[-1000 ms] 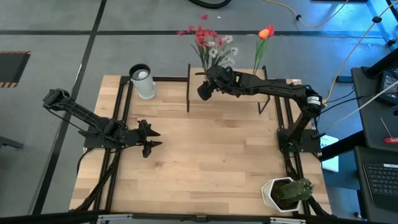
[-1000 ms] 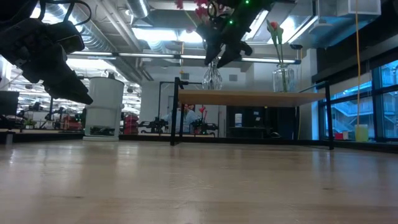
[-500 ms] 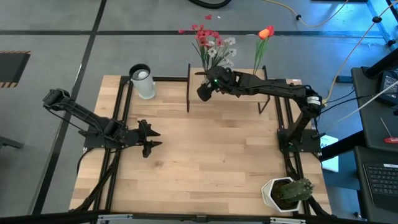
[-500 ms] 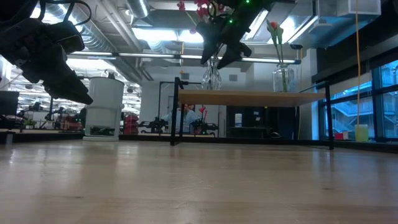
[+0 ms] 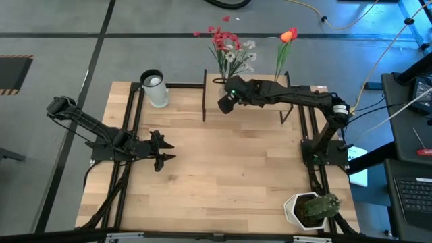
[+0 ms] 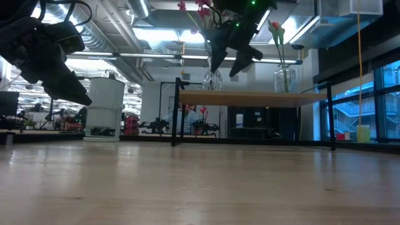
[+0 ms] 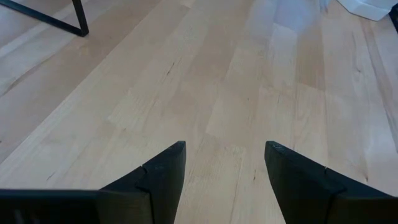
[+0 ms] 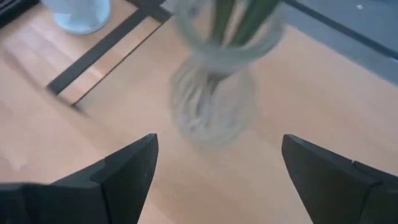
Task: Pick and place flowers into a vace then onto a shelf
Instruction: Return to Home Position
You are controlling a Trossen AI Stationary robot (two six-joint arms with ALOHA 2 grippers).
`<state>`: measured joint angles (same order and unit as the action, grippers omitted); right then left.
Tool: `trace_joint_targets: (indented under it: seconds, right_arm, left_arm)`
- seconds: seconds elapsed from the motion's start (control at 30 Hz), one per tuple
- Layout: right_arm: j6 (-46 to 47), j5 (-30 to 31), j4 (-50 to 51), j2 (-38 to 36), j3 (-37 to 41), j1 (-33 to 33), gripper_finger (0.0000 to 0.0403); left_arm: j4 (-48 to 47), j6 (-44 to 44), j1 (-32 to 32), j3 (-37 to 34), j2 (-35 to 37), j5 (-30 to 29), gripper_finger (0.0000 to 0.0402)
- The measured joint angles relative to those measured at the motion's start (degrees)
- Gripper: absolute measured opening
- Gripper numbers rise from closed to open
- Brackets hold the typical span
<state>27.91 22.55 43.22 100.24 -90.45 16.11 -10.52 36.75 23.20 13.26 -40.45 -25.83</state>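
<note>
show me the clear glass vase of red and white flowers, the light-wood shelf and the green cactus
clear glass vase (image 8: 211, 109): right wrist view, its round belly
light-wood shelf (image 6: 262, 99): low view, board's front edge
green cactus (image 5: 322, 206): high view, its top

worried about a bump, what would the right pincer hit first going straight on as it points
Probably the vase on the shelf: the right pincer's wrist view shows it dead ahead between the open fingers; depth is unclear.
</note>
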Motion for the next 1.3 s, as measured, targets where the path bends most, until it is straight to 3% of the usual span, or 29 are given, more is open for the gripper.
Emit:
trace_joint_targets:
  seconds: [0.13,0.3,0.47,0.67,0.83,0.97,1.1,1.17,1.23,1.3]
  right_arm:
    - [0.38,-2.87,1.63,-0.06,0.00,-1.89,0.0342]
    - [0.18,-11.53,3.21,-1.50,0.00,-6.86,0.0342]
    - [-9.01,-17.86,3.34,-6.13,0.02,-16.39,0.0342]
    - [-11.72,-14.98,-0.49,-13.57,2.02,-27.18,0.0342]
    - [-11.69,-14.78,-18.35,-22.26,15.52,-31.87,0.0342]
    - [-8.82,-16.29,-33.04,-29.90,29.83,-33.06,0.0342]
    - [-14.11,-16.20,-31.85,-37.31,40.15,-33.02,0.0342]
    - [-8.55,-16.18,-31.04,-40.15,44.76,-32.78,0.0342]
    - [-5.00,-16.96,-35.14,-42.46,49.77,-33.28,0.0342]
    - [-5.68,-20.20,-46.03,-44.92,56.10,-33.63,0.0342]
  left_arm:
    - [0.00,0.02,0.00,0.00,0.00,0.01,0.0212]
    - [0.00,0.00,0.00,0.00,0.00,-0.02,0.0212]
    - [1.89,1.75,-0.02,-0.07,0.17,-0.19,0.0212]
    - [13.53,1.90,-0.07,-0.07,0.20,-3.31,0.0212]
    - [21.67,-5.80,-0.07,-0.04,0.20,-6.03,0.0212]
    - [25.75,-6.30,-0.07,-0.04,0.20,-6.16,0.0212]
    - [25.62,-7.17,-0.07,-0.04,0.20,-6.16,0.0212]
    - [25.58,-7.94,-0.07,-0.04,0.20,-6.14,0.0212]
    - [25.84,-8.03,-0.07,-0.04,0.20,-6.23,0.0212]
    - [27.07,-8.26,-0.07,-0.04,0.20,-7.77,0.0212]
